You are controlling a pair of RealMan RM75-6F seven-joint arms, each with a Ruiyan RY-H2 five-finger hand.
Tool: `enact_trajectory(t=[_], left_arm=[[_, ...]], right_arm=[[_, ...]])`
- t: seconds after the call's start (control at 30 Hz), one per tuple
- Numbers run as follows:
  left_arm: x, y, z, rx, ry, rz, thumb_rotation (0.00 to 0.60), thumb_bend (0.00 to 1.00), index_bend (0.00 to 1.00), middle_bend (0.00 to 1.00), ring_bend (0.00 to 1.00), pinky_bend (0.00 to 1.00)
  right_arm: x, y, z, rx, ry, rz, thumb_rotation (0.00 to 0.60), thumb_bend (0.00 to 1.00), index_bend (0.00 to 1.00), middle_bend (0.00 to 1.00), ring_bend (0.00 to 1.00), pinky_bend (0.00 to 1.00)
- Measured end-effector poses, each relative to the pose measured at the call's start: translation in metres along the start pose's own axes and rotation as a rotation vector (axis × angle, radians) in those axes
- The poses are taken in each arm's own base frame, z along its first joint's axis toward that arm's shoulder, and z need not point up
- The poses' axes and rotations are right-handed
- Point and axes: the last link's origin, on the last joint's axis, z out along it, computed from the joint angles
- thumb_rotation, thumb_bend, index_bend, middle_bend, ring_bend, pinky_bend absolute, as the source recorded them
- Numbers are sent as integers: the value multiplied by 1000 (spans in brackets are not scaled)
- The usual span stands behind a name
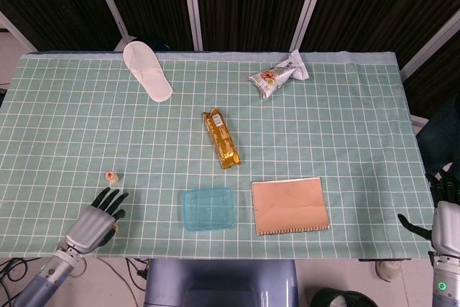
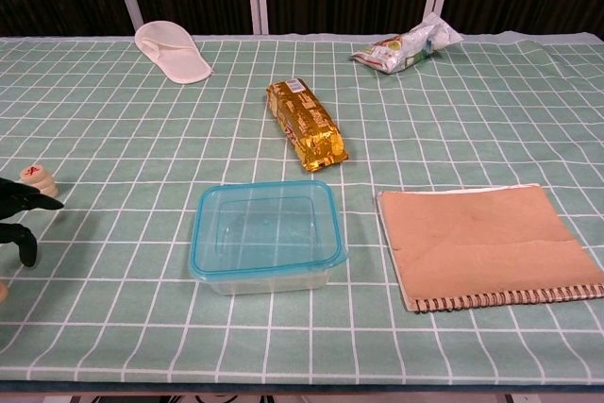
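Green checked cloth covers the tabletop (image 1: 345,98) in my head view. My left robot hand (image 1: 99,215) lies at the near left edge, fingers spread and holding nothing, their tips pointing at a small round game piece (image 1: 111,176) that sits just beyond them, apart from the hand. My right robot hand (image 1: 445,213) hangs off the near right corner, beside the tabletop; I cannot tell how its fingers stand. Between the two, at the near edge, I see a clear blue plastic container (image 1: 208,208) and, just to its right, a brown spiral notebook (image 1: 290,205). A gold snack packet (image 1: 221,138) lies mid-table, a white slipper (image 1: 146,70) at the far left, and a silver snack bag (image 1: 279,74) at the far right.

From the chest view, only dark fingertips (image 2: 19,203) of the left robot hand show at the left border, spread, with the game piece (image 2: 37,177) just beside them. The container (image 2: 266,235) stands nearest me, the notebook (image 2: 486,244) to its right, the gold packet (image 2: 306,124) behind it.
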Motion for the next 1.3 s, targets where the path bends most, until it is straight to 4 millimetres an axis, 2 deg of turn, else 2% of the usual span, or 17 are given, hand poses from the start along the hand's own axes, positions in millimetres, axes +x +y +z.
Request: enact_trajectory(t=[0.3,1.3], left_arm=[[-3,-2,-7,9,1,11,600,335,396,71,0,64],[-11,-1,-6,10,-15,23,600,335,421,72,0,64]], right_arm=[[0,0,0,-4,0,1,600,205,150,69,67,0],[1,1,1,-13,10,-1,600,205,150,69,68,0]])
